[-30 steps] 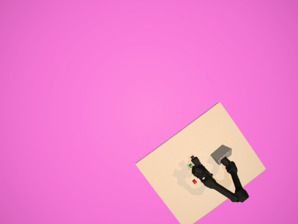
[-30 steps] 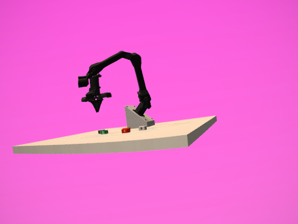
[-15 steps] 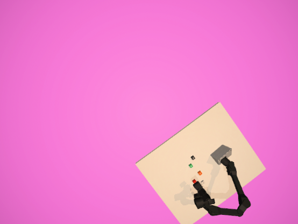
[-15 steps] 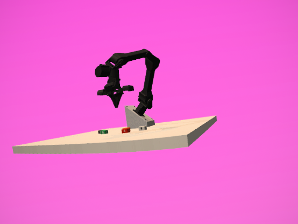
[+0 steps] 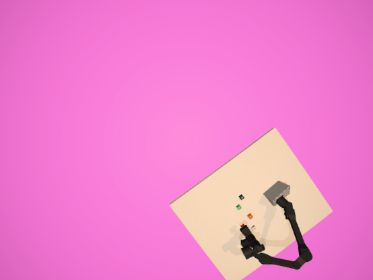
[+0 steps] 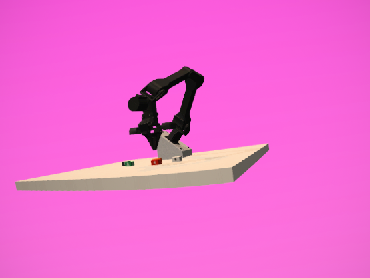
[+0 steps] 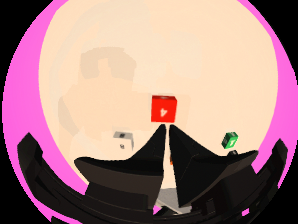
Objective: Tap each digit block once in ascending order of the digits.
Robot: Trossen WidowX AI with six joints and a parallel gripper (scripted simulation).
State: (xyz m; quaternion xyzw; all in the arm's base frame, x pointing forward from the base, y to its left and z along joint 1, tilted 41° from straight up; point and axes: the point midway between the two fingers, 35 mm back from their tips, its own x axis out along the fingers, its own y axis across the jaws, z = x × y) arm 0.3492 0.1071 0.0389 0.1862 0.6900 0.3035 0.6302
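A red block (image 5: 242, 225) (image 7: 163, 109) shows a digit that looks like 4. My gripper (image 6: 154, 149) (image 7: 166, 128) is shut and empty, its tips above the table beside the red block in the wrist view. A white block (image 5: 254, 227) (image 6: 177, 159) (image 7: 123, 142) has a digit too small to read surely. A green block (image 5: 238, 207) (image 6: 129, 164) (image 7: 230, 140) shows what may be 1. A black block (image 5: 241, 197) is mostly behind the fingers in the wrist view. An orange block (image 5: 250, 216) shows only a sliver between the fingers there; its digit is hidden.
The blocks rest on a pale wooden table (image 5: 205, 205) (image 6: 200, 175). The arm's grey base (image 5: 277, 192) (image 6: 168, 150) stands on it, beyond the blocks. In the exterior view the red and orange blocks overlap. The arm's shadow falls around the red block.
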